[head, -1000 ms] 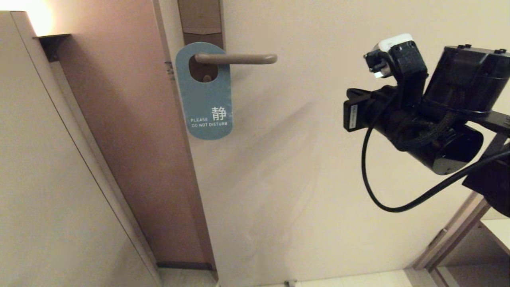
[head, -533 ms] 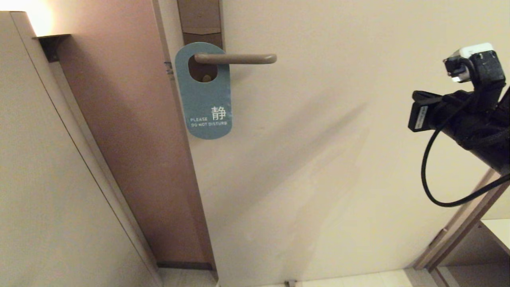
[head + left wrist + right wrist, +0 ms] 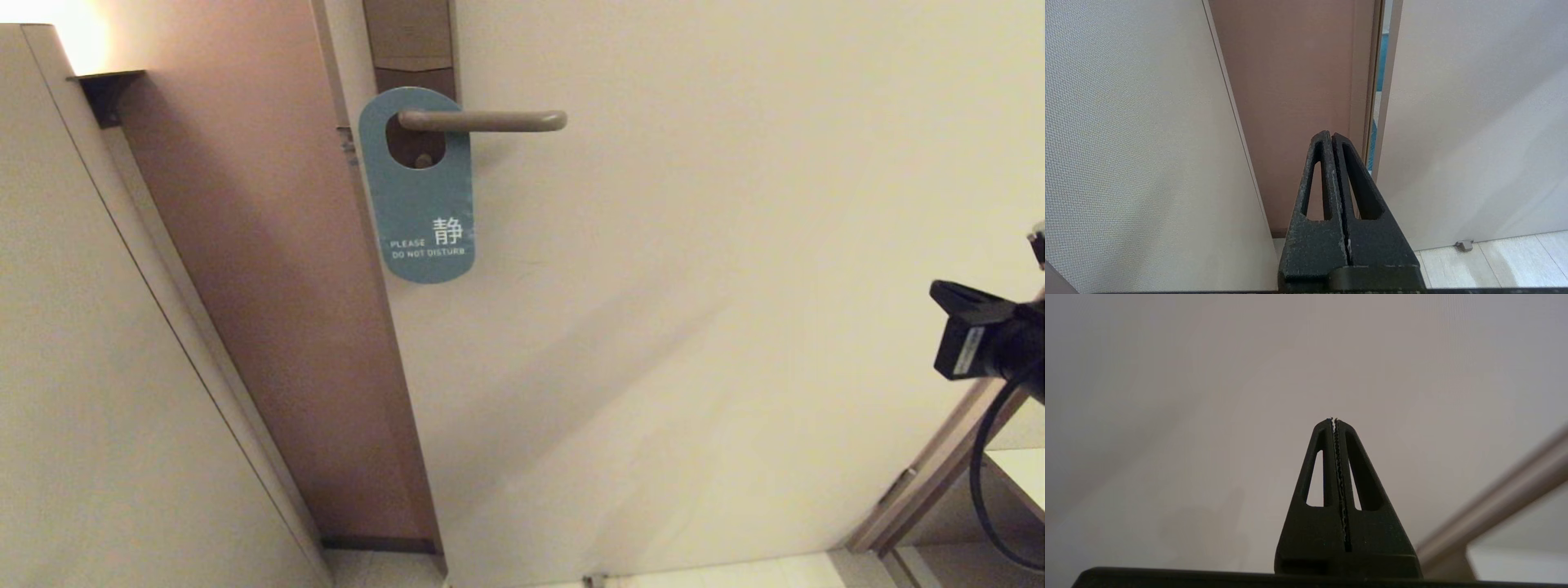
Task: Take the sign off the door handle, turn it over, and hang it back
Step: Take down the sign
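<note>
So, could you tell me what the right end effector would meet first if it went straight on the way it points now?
Most likely the bare door. The right end effector, shut and empty, points at plain door surface, with nothing between them in its wrist view. The sign on the handle is well off that line. Depth is hard to judge.

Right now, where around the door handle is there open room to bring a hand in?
Bare door face lies right of the door handle tip and below the lever, right of the sign. It is crowded at the pivot, where the sign covers the lock plate, close to the door edge.
</note>
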You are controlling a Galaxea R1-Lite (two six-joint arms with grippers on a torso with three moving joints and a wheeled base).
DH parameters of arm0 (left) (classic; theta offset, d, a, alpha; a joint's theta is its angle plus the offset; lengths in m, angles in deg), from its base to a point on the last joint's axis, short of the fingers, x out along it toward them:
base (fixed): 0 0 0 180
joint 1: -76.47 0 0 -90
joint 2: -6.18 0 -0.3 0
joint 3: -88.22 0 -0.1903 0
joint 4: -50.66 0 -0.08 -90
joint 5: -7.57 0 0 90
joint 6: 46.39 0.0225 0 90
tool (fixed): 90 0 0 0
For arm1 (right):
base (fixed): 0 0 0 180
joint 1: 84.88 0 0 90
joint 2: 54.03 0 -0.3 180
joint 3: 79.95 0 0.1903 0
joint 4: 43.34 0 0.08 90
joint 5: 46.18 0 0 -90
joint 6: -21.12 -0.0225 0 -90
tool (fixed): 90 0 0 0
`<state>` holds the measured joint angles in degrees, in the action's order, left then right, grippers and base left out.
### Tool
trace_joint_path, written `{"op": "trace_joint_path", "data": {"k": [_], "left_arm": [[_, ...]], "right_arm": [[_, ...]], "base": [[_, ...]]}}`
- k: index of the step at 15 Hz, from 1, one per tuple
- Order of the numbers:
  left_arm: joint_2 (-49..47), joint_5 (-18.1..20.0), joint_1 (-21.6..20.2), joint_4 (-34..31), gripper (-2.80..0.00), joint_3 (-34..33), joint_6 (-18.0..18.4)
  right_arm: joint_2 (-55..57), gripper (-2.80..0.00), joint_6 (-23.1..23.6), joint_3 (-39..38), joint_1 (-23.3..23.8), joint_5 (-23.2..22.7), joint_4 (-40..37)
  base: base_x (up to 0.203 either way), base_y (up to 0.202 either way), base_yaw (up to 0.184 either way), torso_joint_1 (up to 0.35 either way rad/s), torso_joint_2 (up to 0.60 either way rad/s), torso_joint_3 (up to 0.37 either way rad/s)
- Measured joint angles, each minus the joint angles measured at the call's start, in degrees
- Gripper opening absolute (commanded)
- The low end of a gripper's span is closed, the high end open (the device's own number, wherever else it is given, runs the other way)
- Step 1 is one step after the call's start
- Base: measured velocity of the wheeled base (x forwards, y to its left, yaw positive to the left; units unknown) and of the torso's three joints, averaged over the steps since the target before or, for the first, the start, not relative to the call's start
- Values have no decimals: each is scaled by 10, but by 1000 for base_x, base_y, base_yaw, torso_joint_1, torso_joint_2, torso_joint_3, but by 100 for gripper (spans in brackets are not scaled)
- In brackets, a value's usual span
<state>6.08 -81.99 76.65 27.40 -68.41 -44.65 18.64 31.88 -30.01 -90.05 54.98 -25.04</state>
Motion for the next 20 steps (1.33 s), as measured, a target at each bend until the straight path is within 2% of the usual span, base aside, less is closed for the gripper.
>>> {"op": "trace_joint_path", "data": {"k": [3,8,11,16,20], "left_arm": [[0,0,0,0,-280,0,0],[0,0,0,0,-280,0,0],[0,0,0,0,-280,0,0],[0,0,0,0,-280,0,0],[0,0,0,0,-280,0,0]], "right_arm": [[-74,-280,-21,-102,2,0,0],[-196,-280,-26,-246,2,-19,-8],[-269,-280,-27,-263,2,-37,-73],[-419,-280,-35,-266,13,-57,-240],[-538,-280,-36,-266,24,-78,-341]], "base": [[0,0,0,0,0,0],[0,0,0,0,0,0],[0,0,0,0,0,0],[0,0,0,0,0,0],[0,0,0,0,0,0]]}}
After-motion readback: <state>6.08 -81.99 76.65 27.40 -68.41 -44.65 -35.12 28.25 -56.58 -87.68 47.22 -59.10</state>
